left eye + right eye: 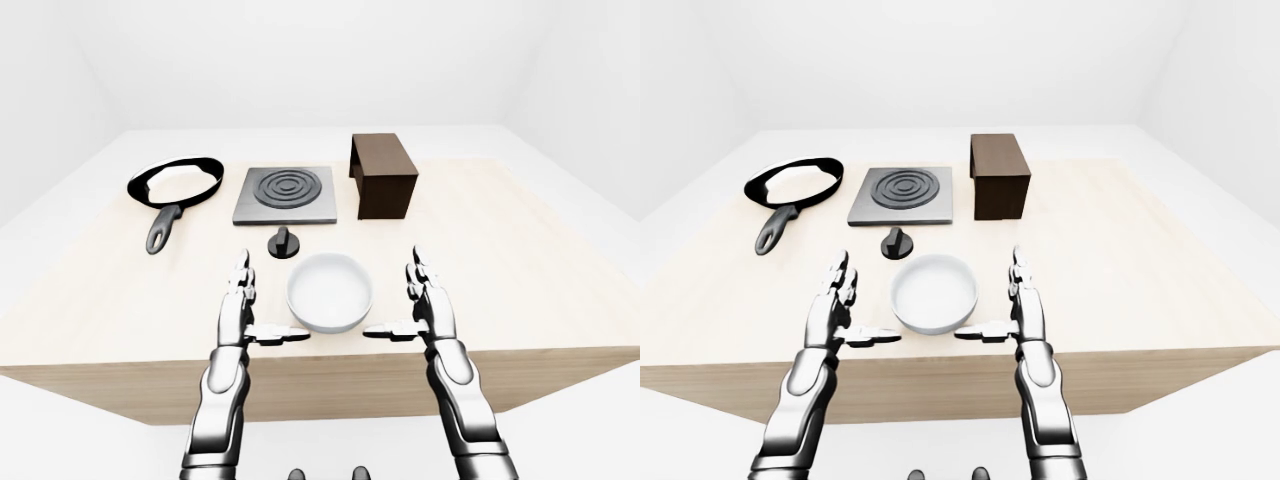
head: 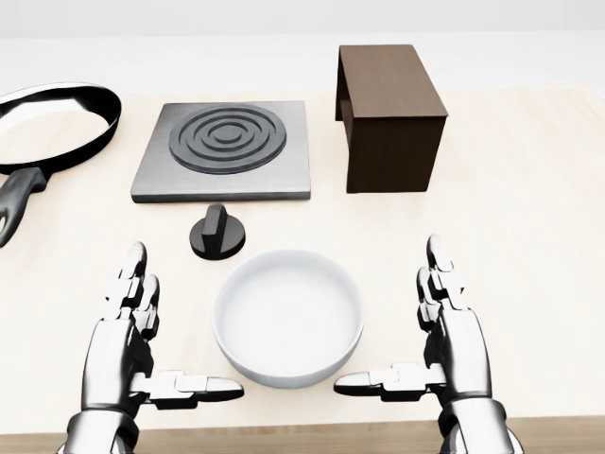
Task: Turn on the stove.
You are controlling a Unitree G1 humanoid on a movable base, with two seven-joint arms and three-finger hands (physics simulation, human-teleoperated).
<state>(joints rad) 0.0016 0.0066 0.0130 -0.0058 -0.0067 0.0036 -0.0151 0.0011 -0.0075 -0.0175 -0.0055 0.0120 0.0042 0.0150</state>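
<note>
A grey square stove plate (image 2: 224,151) with dark concentric rings lies on the wooden table (image 2: 529,246), upper middle of the head view. Its black knob (image 2: 217,233) sits just below the plate, upright and untouched. My left hand (image 2: 142,345) hovers open at the lower left, fingers stretched up and thumb pointing right. Mirroring it at the lower right is my right hand (image 2: 430,340), also open, thumb pointing left. Both hands are below the knob and hold nothing.
A white bowl (image 2: 287,318) rests between my hands, just below the knob. A black frying pan (image 2: 43,123) with a white inside lies at the upper left, handle pointing down. A dark brown box (image 2: 389,115) stands right of the stove.
</note>
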